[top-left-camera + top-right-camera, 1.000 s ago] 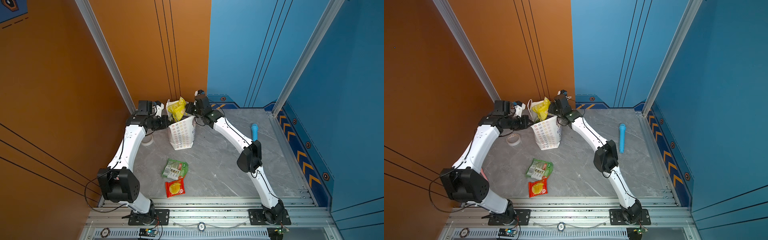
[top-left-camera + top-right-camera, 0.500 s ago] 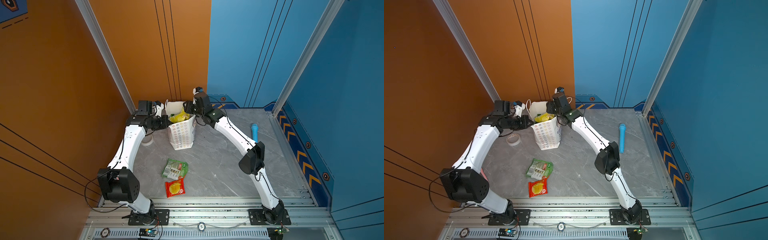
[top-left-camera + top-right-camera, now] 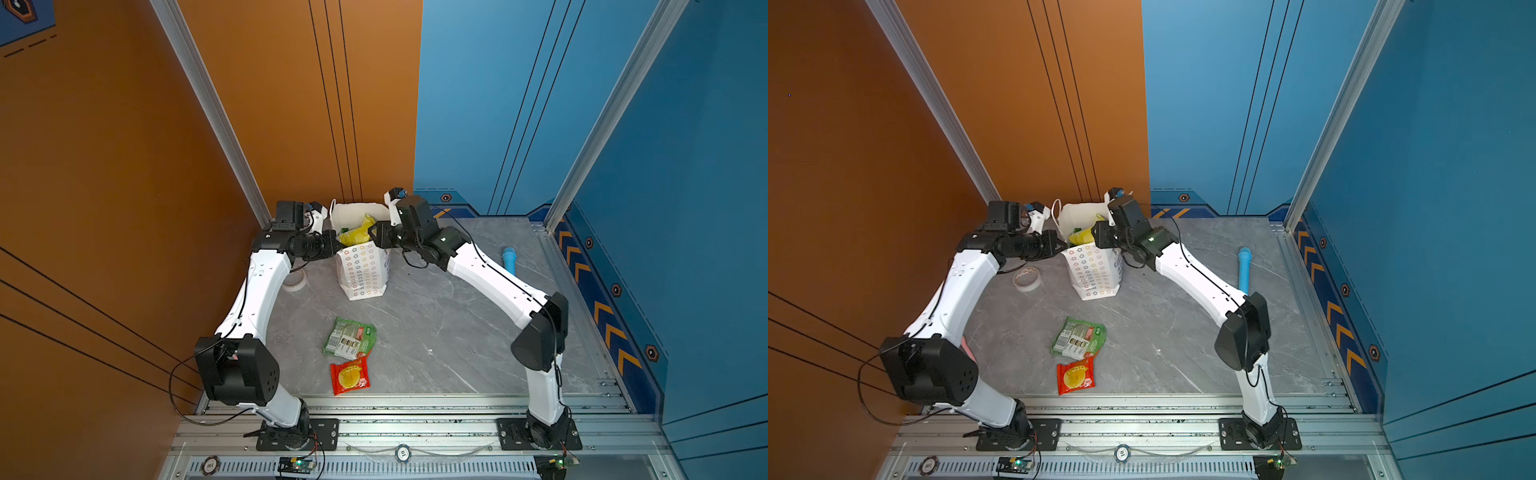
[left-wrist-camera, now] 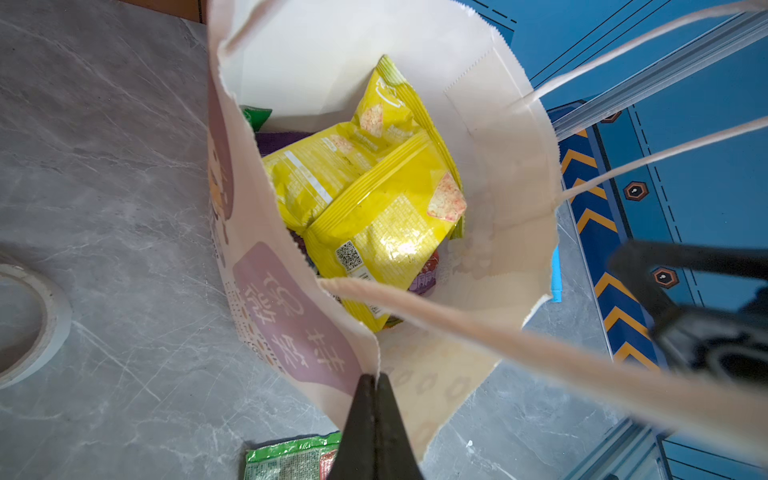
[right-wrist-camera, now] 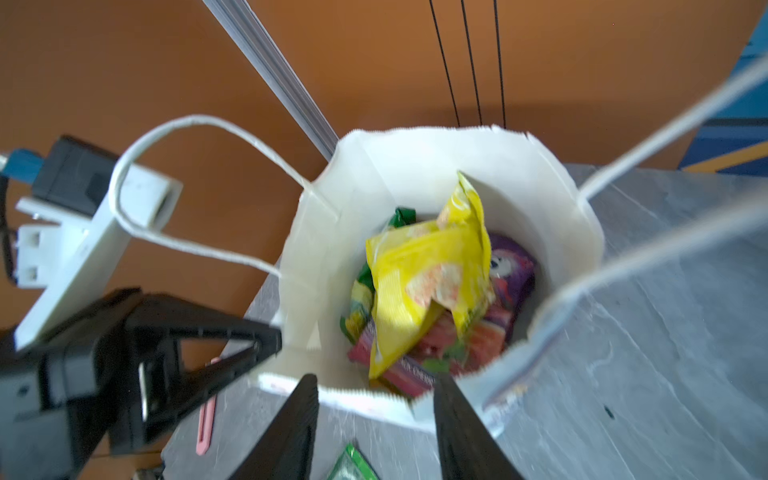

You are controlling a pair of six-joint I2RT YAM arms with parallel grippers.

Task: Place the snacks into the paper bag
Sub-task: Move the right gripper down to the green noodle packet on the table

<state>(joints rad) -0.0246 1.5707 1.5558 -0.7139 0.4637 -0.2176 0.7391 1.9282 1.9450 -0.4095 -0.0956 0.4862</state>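
L gripper (image 4: 376,379) clamps the paper bag (image 4: 498,166) rim, R gripper (image 5: 376,380) hangs w/ jaws apart (empty) above yellow pouch (image 5: 415,291) lying inside bag.

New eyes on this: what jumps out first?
The white paper bag at the back, stuffed with yellow packets: left gripper pinching its rim, right gripper open at its mouth. Nearer the front, a green pouch and a red pouch lie on the grey table.

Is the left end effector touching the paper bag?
Touching: the left wrist view shows the left end effector pinched shut on the rim of the paper bag.
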